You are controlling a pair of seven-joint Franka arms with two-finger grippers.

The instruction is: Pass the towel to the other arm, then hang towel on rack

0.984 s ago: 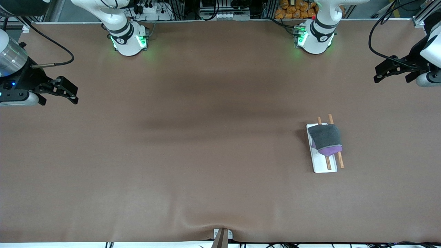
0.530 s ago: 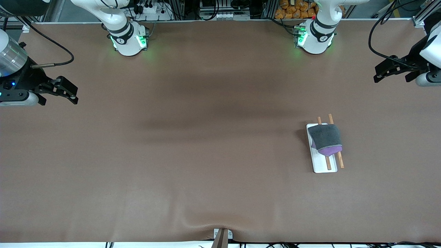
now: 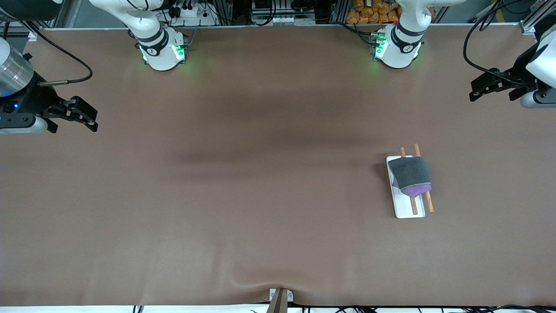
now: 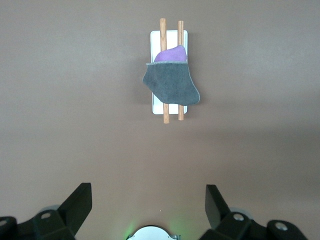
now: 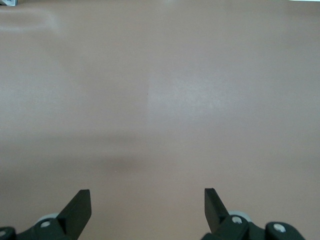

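The dark grey towel [image 3: 409,173], with its purple underside showing at a corner [image 3: 415,190], hangs over the two wooden rods of the rack [image 3: 406,211], which has a white base and stands toward the left arm's end of the table. The left wrist view shows the towel [image 4: 171,85] on the rack [image 4: 156,41] too. My left gripper [image 3: 474,90] is open and empty, up in the air at the table's end, well away from the rack; its own view shows it open [image 4: 148,200]. My right gripper [image 3: 93,120] is open and empty over the right arm's end of the table [image 5: 147,202].
The brown table mat [image 3: 260,195] is bare apart from the rack. The arm bases [image 3: 163,50] [image 3: 397,48] stand along the table's edge farthest from the front camera. A small bracket [image 3: 280,298] sits at the table's nearest edge.
My left gripper has drifted slightly toward the edge where the bases stand. The towel, the rack and the right gripper have barely moved.
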